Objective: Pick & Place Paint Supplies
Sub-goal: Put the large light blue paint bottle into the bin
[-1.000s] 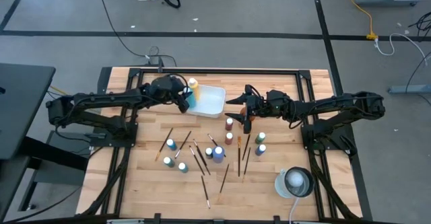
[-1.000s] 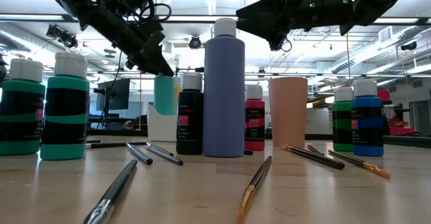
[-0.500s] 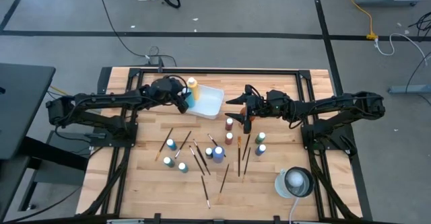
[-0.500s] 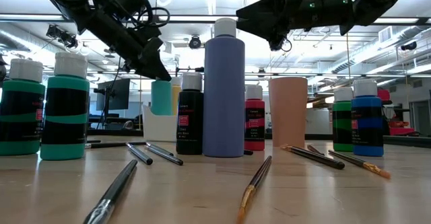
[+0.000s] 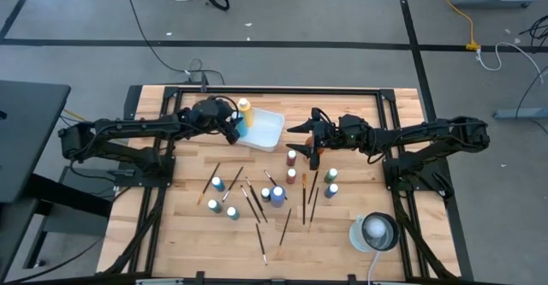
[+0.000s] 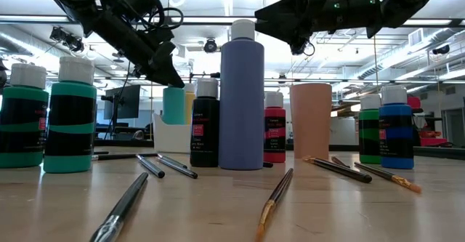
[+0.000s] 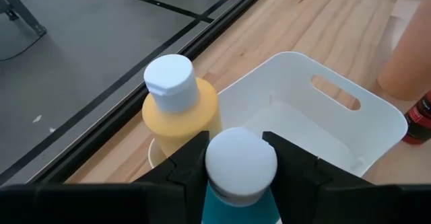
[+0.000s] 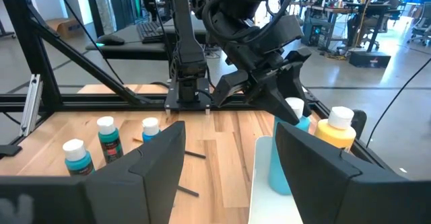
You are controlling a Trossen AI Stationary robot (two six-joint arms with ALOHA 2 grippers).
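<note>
Teal bottle [image 7: 240, 173] lower, between left end effector [image 7: 236, 158] fingers.

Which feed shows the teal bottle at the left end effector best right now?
The left wrist view: the teal bottle fills the frame between the left end effector's fingers, beside the yellow bottle in the white tray. The right wrist view shows it side-on; the low view half hides it; the high view shows only a speck.
</note>
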